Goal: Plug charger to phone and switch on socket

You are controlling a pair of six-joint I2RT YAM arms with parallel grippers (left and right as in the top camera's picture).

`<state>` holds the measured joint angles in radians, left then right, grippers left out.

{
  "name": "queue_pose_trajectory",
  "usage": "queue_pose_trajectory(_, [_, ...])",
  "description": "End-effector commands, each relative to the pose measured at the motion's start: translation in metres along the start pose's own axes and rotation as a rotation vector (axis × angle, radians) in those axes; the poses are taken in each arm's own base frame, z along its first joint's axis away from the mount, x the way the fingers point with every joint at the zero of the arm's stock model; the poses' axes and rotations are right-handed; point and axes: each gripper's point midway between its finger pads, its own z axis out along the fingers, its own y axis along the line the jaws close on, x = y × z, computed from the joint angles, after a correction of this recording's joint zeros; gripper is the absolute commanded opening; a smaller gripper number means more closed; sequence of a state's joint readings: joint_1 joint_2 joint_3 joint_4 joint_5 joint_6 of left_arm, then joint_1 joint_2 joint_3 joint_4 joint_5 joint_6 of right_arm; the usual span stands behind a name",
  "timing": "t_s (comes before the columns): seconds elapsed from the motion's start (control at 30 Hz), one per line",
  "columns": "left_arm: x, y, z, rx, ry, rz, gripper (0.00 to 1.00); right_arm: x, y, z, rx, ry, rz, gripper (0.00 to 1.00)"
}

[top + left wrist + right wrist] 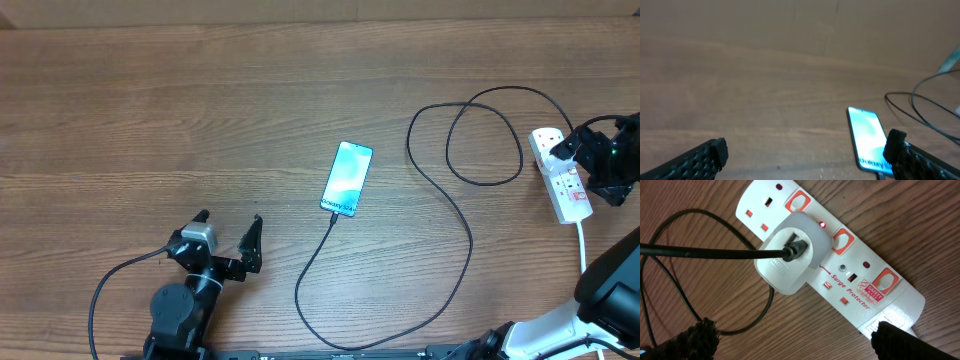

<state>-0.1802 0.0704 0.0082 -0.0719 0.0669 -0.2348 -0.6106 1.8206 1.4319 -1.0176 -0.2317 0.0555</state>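
My left fingers (252,240) and right fingers (900,340) are hanging open, empty. The charger (471,243) is seemingly sitting in the phone (347,178) mid-frame. The socket (560,180), at right edge, is glowing red, so I'm judging the task nearly done.

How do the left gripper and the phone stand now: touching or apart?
Apart. The overhead view shows a stretch of bare table between the open left gripper and the phone, and neither finger reaches the phone's edge.
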Motion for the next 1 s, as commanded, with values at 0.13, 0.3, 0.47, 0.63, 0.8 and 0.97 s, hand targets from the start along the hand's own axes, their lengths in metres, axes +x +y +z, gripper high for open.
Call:
queue_pose_trajectory(0.13, [-0.014, 0.012, -0.005, -0.073, -0.065, 0.225, 1.00, 0.000, 0.002, -0.002, -0.006, -0.005, -0.008, 1.00])
queue_pose_trajectory(0.3, [-0.019, 0.033, -0.008, -0.155, -0.078, 0.189, 1.00, 0.000, 0.002, -0.002, -0.006, -0.005, -0.008, 1.00])
queue_pose_trajectory(0.47, [-0.021, 0.039, -0.009, -0.182, -0.082, 0.182, 1.00, 0.000, 0.002, -0.002, -0.006, -0.005, -0.008, 1.00])
queue_pose_trajectory(0.63, [-0.021, 0.038, -0.008, -0.173, -0.084, 0.181, 1.00, 0.000, 0.002, -0.002, -0.006, -0.005, -0.008, 1.00])
queue_pose_trajectory(0.8, [-0.021, 0.038, -0.008, -0.174, -0.084, 0.181, 1.00, 0.000, 0.002, -0.002, -0.006, -0.005, -0.008, 1.00])
queue_pose_trajectory(0.97, [-0.021, 0.038, -0.008, -0.174, -0.084, 0.181, 1.00, 0.000, 0.002, -0.002, -0.006, -0.005, -0.008, 1.00])
